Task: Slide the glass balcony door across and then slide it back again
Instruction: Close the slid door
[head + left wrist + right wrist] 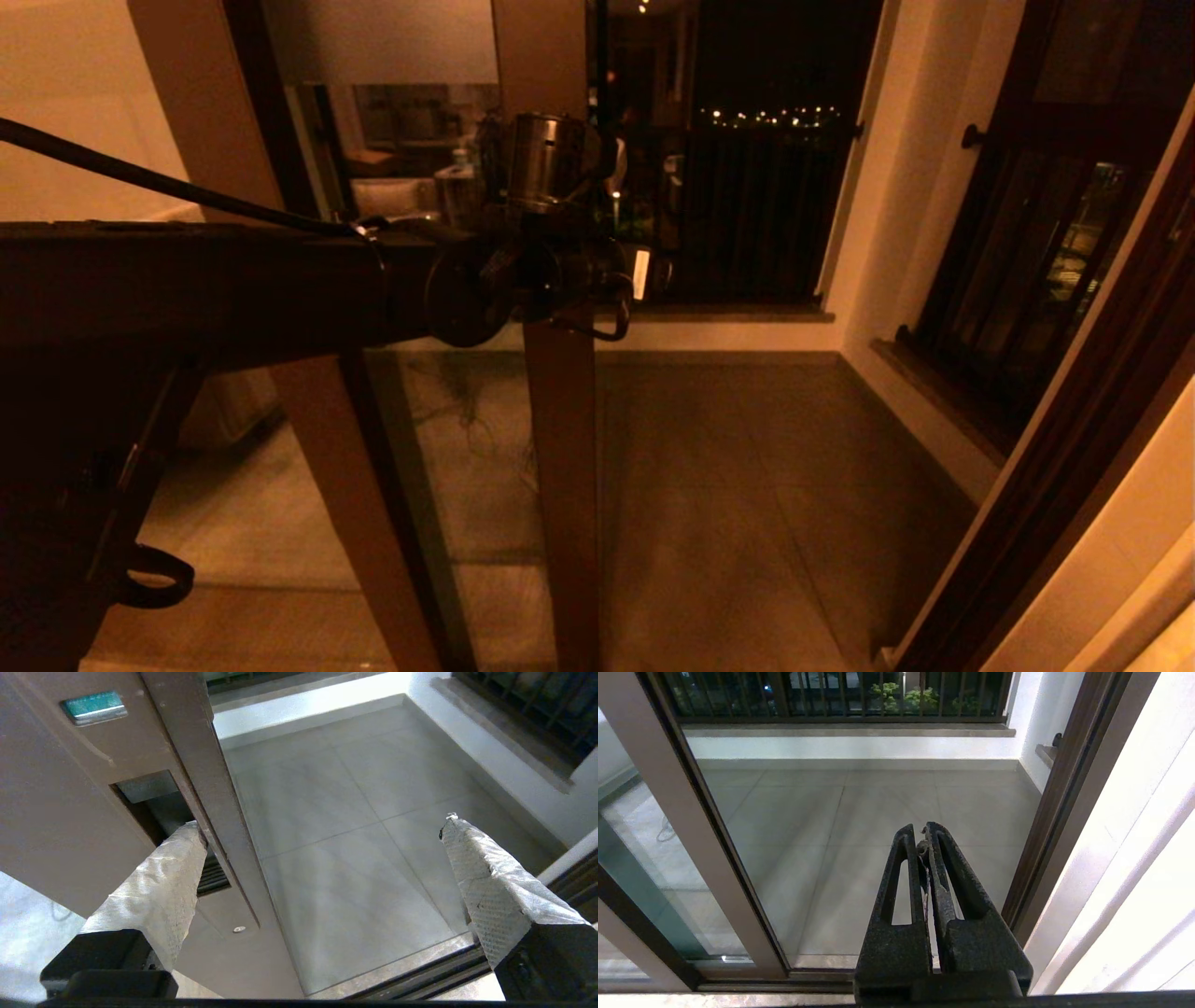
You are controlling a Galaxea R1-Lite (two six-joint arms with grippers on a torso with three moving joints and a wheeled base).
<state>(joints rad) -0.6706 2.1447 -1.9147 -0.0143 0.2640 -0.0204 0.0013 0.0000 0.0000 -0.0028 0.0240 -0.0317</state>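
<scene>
The glass balcony door (560, 448) stands with its brown upright in the middle of the head view, its glass to the left and the open doorway to the right. My left arm reaches across to that upright at handle height. My left gripper (322, 826) is open and straddles the upright's edge. One of its fingers (177, 868) has its tip in the recessed handle (149, 798); the other finger (472, 868) hangs free over the balcony floor. My right gripper (923, 833) is shut on nothing, low in the doorway between the door's upright (691, 835) and the jamb.
The tiled balcony floor (728, 485) lies beyond the floor track (420, 975). A dark railing (747, 215) closes the far side. A dark-framed barred window (1027, 280) lines the right wall. The brown door jamb (1050, 826) stands just right of my right gripper.
</scene>
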